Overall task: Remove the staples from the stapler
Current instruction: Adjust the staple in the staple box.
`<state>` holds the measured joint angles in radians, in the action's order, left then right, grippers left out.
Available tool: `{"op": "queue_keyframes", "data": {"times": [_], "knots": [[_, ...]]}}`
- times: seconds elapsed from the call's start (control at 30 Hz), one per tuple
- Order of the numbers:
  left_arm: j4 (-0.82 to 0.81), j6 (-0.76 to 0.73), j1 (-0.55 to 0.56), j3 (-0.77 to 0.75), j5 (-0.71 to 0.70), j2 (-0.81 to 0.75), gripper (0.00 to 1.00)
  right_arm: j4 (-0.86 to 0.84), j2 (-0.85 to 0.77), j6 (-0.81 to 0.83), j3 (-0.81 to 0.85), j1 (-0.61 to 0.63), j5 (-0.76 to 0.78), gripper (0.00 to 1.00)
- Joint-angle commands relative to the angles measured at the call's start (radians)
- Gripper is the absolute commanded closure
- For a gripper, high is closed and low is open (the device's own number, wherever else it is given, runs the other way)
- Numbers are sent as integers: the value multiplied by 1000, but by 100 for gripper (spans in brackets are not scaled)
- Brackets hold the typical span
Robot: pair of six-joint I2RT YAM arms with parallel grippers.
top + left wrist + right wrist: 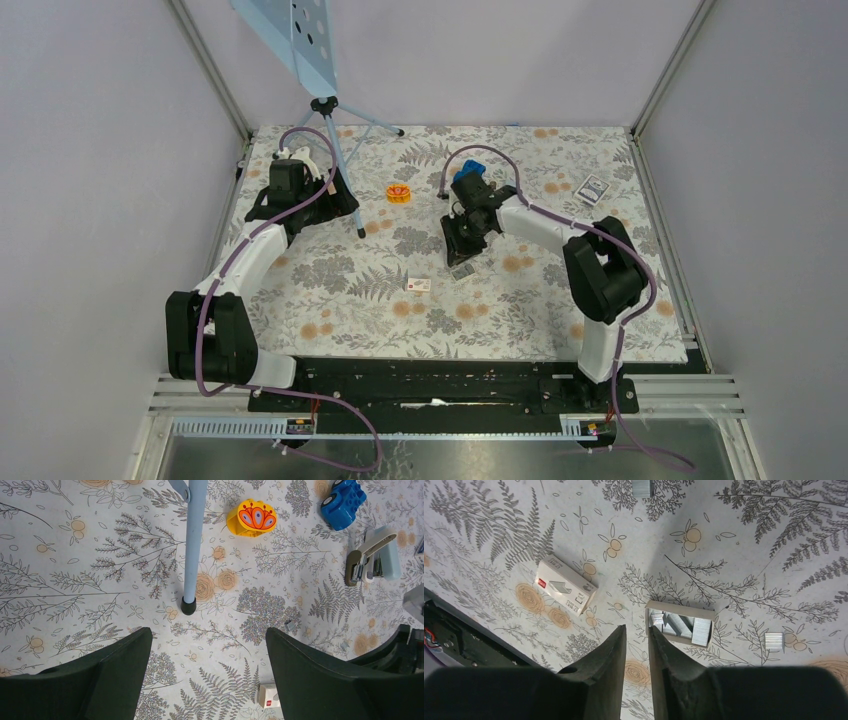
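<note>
On the desk (330, 310) your left fingers (110, 675) stood wide apart, holding nothing, well short of the stapler (382, 555), which lay hinged open; your right fingers (604, 670) hung almost together, nothing between them, above an open tray (680, 608) of spare strips; the staples (774, 642) lay just beside it, so unloading looked nearly done; next, you needed to check the magazine was bare.

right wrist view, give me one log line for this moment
left gripper open, empty | right gripper nearly shut, empty, by staple tray | stapler lying open | staples loose beside tray
</note>
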<state>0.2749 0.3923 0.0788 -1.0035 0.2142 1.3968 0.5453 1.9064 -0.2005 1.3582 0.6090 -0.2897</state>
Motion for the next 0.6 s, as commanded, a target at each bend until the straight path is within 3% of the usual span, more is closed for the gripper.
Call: {"op": "queue_keyframes", "data": {"times": [0.0, 0.3, 0.57], "knots": [[-54, 3, -1, 8, 17, -7, 12, 8, -73, -21, 37, 8, 32, 70], [-54, 3, -1, 8, 20, -11, 12, 34, -62, -42, 12, -79, 189, 67], [-54, 6, -1, 9, 25, -10, 12, 45, -23, -30, 4, -95, 179, 63]]}}
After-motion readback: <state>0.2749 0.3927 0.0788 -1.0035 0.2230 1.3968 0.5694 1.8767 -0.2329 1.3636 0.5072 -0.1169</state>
